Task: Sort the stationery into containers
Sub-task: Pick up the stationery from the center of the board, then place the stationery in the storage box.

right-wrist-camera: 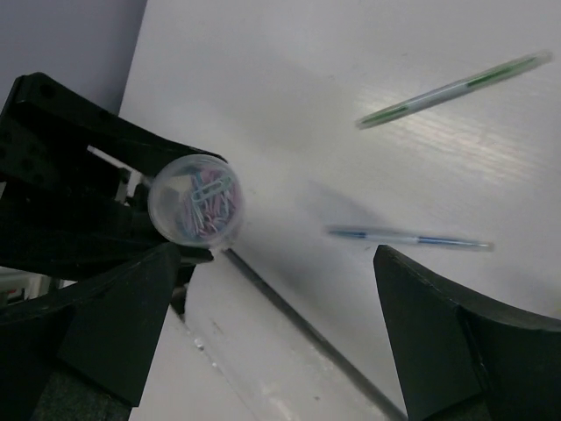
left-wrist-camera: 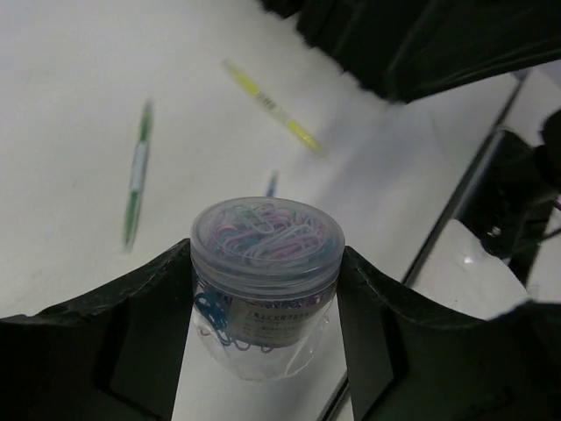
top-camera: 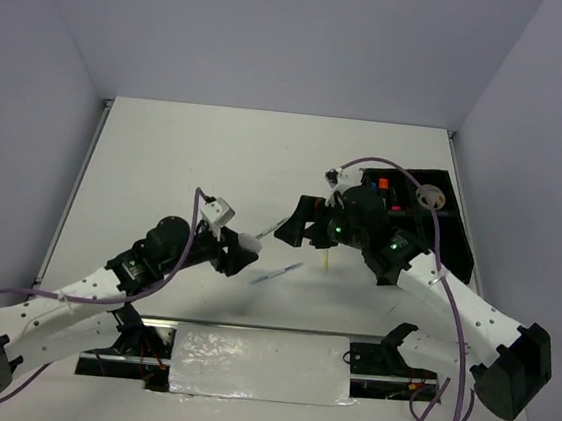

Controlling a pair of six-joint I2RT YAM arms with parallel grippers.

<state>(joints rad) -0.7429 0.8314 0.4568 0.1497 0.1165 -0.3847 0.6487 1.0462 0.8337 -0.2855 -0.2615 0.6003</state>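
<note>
White table (top-camera: 186,160), left gripper (left-wrist-camera: 266,267) outstretched clasping paperclip jar (left-wrist-camera: 266,230), right gripper (right-wrist-camera: 282,323) spread wide

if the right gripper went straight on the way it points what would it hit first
The right gripper probably meets bare table between the paper-clip jar in the left gripper and the blue pen; depth is unclear, so maybe the jar.

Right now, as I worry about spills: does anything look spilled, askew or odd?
Nothing spilled. The clear round plastic tub of coloured paper clips has its lid on, clamped in the left gripper. A green pen, a blue pen and a yellow stick lie loose on the table.
</note>
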